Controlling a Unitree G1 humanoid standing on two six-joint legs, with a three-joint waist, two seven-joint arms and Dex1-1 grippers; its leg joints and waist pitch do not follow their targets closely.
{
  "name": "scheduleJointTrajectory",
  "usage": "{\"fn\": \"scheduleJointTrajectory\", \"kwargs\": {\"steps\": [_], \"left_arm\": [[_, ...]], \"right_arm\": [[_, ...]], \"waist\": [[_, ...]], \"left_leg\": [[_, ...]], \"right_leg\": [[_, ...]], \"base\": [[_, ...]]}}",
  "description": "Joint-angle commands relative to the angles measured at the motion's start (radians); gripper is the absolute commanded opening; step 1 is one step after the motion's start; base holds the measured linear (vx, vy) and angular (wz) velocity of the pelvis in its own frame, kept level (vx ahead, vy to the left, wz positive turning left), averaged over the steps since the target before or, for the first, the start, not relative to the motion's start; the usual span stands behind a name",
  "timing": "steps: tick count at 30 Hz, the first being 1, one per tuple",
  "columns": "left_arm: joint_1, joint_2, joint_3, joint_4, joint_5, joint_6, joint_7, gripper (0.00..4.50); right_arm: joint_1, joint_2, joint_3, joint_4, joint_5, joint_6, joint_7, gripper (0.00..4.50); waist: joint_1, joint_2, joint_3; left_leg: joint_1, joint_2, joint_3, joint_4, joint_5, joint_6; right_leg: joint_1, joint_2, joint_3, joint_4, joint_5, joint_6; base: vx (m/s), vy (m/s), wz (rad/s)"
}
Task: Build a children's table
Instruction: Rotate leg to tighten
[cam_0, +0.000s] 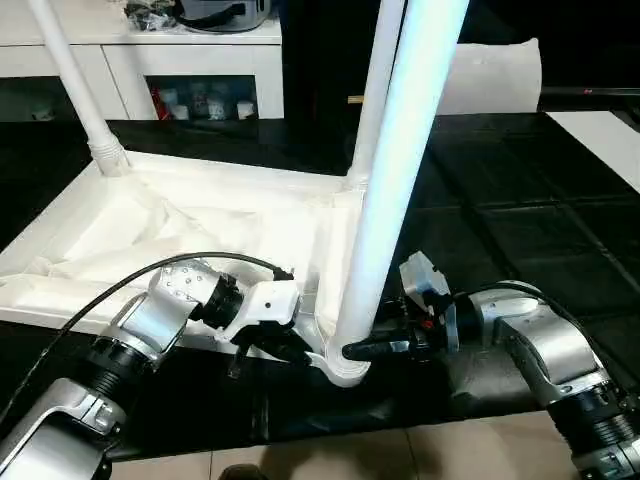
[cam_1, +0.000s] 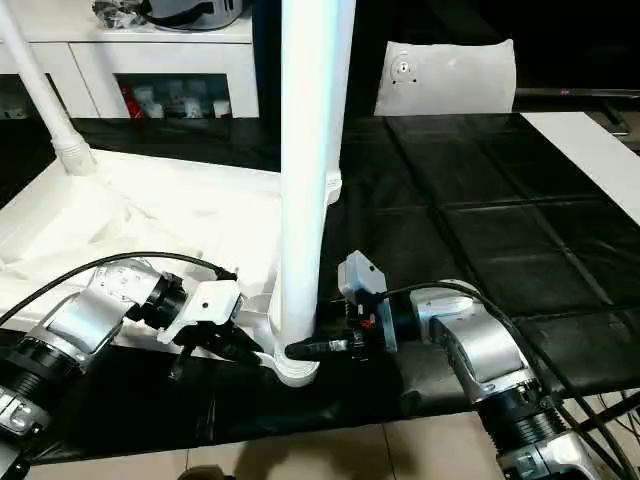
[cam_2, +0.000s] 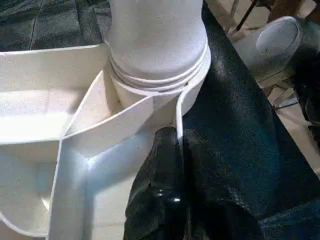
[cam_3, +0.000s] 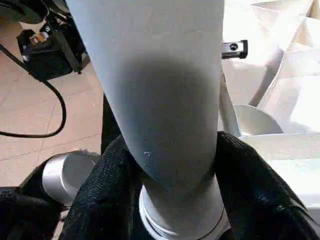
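Observation:
The children's table lies upside down on a black mat, its white top (cam_0: 150, 230) showing the ribbed underside. Legs stand upright in the far left socket (cam_0: 85, 110) and the far right socket (cam_0: 372, 100). A third leg (cam_0: 405, 190) rises from the near right corner socket (cam_2: 155, 75). My left gripper (cam_0: 285, 345) is shut on the top's thin rim (cam_2: 179, 107) just beside that socket. My right gripper (cam_0: 350, 352) reaches in from the right, and its black fingers (cam_3: 107, 190) press both sides of the near leg's base (cam_3: 165, 100).
A white cabinet (cam_0: 180, 60) with dark openings stands at the back left, and a white cushion-like bag (cam_0: 490, 75) at the back right. The black mat (cam_0: 520, 200) stretches to the right, with a white board (cam_0: 600, 140) at its edge. Tiled floor (cam_0: 400, 450) lies in front.

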Motion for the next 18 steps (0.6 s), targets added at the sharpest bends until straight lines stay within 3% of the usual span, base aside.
{"fn": "scheduleJointTrajectory", "kwargs": {"steps": [1,6,8,9,12,14,15,17,18], "left_arm": [[-0.005,-0.01,-0.029,-0.036,0.003,-0.015,-0.028,0.0],[0.0,-0.026,-0.002,-0.039,0.004,0.041,0.039,0.0],[0.002,-0.057,0.029,-0.038,0.009,0.12,0.132,0.0],[0.003,-0.087,0.055,-0.042,-0.001,0.179,0.193,0.0],[-0.003,-0.167,0.098,-0.044,0.0,0.28,0.342,0.0],[-0.005,-0.194,0.112,-0.04,0.003,0.309,0.393,0.0],[-0.007,-0.208,0.12,-0.038,0.004,0.325,0.422,0.0],[-0.033,-0.304,0.167,-0.012,0.02,0.402,0.603,0.0],[-0.042,-0.331,0.18,-0.008,0.028,0.426,0.652,0.0]], "right_arm": [[0.008,0.006,0.018,-0.034,0.03,0.019,0.019,1.94],[0.052,0.031,0.003,-0.081,0.041,0.055,-0.048,1.94],[0.087,0.08,-0.007,-0.105,0.01,0.067,-0.17,1.94],[0.099,0.128,-0.01,-0.109,-0.023,0.081,-0.274,1.94],[0.097,0.273,-0.046,-0.081,-0.071,0.141,-0.521,1.93],[0.094,0.315,-0.057,-0.072,-0.074,0.158,-0.576,1.93],[0.094,0.333,-0.061,-0.071,-0.073,0.167,-0.597,1.93],[0.065,0.456,-0.099,-0.016,-0.104,0.203,-0.799,1.93],[0.054,0.491,-0.115,0.0,-0.118,0.211,-0.862,1.93]], "waist": [[-0.01,-0.006,-0.066],[-0.011,-0.001,-0.065],[-0.015,-0.003,-0.059],[-0.014,0.002,-0.058],[-0.035,-0.003,-0.052],[-0.059,0.0,-0.054],[-0.065,0.002,-0.055],[-0.087,0.002,-0.055],[-0.093,0.001,-0.054]], "left_leg": [[-0.004,0.03,-0.001,-0.072,-0.134,0.041],[-0.003,0.031,-0.001,-0.074,-0.142,0.034],[-0.004,0.028,-0.002,-0.077,-0.166,0.021],[-0.001,0.025,-0.003,-0.077,-0.183,0.016],[0.006,0.011,-0.004,-0.074,-0.227,-0.015],[-0.005,0.006,-0.012,-0.074,-0.242,-0.014],[-0.005,0.008,-0.014,-0.075,-0.247,-0.01],[0.001,0.009,-0.015,-0.074,-0.271,-0.007],[0.0,0.009,-0.016,-0.075,-0.279,-0.007]], "right_leg": [[0.057,-0.065,0.065,-0.07,-0.323,-0.122],[0.055,-0.065,0.065,-0.072,-0.325,-0.119],[0.056,-0.064,0.064,-0.078,-0.365,-0.105],[0.055,-0.065,0.062,-0.082,-0.4,-0.096],[0.046,-0.062,0.048,-0.107,-0.567,-0.031],[0.057,-0.062,0.035,-0.12,-0.614,0.019],[0.055,-0.061,0.034,-0.121,-0.604,0.021],[0.046,-0.06,0.029,-0.125,-0.581,0.0],[0.049,-0.059,0.028,-0.126,-0.584,-0.002]], "base": [[0.0,0.0,0.0],[0.0,0.0,0.0],[0.0,0.0,0.0],[0.0,0.0,0.0],[0.0,0.0,0.0],[0.0,0.0,0.0],[0.0,0.0,0.0],[0.0,0.0,0.0],[0.0,0.0,0.0]]}}
